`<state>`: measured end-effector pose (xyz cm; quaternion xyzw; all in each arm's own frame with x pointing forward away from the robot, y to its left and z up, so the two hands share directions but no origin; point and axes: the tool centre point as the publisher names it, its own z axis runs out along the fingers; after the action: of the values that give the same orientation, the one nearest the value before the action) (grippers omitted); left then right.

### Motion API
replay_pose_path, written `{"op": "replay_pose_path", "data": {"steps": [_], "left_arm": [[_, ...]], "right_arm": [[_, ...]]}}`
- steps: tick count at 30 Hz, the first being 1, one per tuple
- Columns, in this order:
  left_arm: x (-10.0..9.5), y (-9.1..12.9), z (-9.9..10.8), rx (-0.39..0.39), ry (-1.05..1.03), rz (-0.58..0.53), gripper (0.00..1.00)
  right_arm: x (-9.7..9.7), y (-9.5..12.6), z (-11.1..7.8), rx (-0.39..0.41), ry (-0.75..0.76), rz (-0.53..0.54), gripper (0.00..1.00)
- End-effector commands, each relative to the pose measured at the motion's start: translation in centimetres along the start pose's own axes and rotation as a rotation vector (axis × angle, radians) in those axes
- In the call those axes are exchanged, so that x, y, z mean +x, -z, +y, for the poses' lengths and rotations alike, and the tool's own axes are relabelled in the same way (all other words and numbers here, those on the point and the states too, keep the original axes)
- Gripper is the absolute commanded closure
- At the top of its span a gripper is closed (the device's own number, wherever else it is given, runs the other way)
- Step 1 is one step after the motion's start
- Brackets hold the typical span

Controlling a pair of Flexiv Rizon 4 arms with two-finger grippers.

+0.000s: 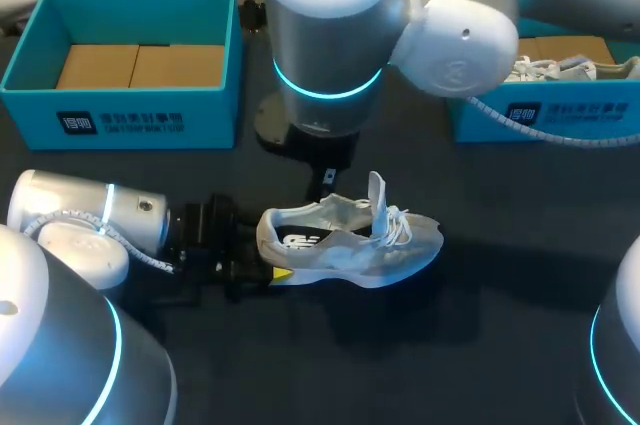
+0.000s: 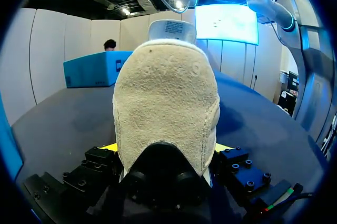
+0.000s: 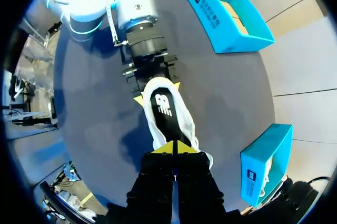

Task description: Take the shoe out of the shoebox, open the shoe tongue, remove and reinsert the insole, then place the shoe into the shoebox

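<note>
1. Head view: the pale grey-and-white mesh sneaker (image 1: pixel 350 245) lies on the dark table (image 1: pixel 500 345), toe toward 3 o'clock and tongue (image 1: pixel 376 195) upright. Its heel is clamped in the left gripper (image 1: pixel 268 251) at 9 o'clock.
2. Left wrist view: both fingers (image 2: pixel 108 149) press the suede heel, and a weak clamp would let it twist.
3. Right wrist view: the right gripper (image 3: pixel 174 148), tips pressed together, hangs by the shoe's opening. A hard pull could drag the sneaker free.

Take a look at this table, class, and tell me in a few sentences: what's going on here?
The shoe is out of the box and rests on the table, nearer than the open blue shoebox. The left tool is shut on its heel. The tongue stands up, and the dark insole lies inside. The right tool hangs by the shoe's opening with its tips together, pinching nothing that shows.
</note>
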<state>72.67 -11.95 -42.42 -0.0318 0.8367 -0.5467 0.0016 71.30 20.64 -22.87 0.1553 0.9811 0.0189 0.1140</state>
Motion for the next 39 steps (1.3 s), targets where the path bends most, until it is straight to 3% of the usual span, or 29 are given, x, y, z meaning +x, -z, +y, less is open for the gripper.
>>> {"op": "replay_pose_path", "data": {"steps": [1,11,26,39], "left_arm": [[0.0,0.0,0.2,-0.004,0.0,0.0,1.0],[0.0,0.0,0.2,-0.004,0.0,0.0,1.0],[0.0,0.0,0.2,-0.004,0.0,0.0,1.0],[0.0,0.0,0.2,-0.004,0.0,0.0,1.0]], "right_arm": [[0.0,-0.1,-0.3,-0.008,0.0,0.001,1.0],[0.0,-0.1,-0.3,-0.008,0.0,0.001,1.0],[0.7,-7.7,2.0,-0.014,0.004,0.097,1.0],[0.7,-7.7,2.0,-0.014,0.004,0.097,1.0]]}}
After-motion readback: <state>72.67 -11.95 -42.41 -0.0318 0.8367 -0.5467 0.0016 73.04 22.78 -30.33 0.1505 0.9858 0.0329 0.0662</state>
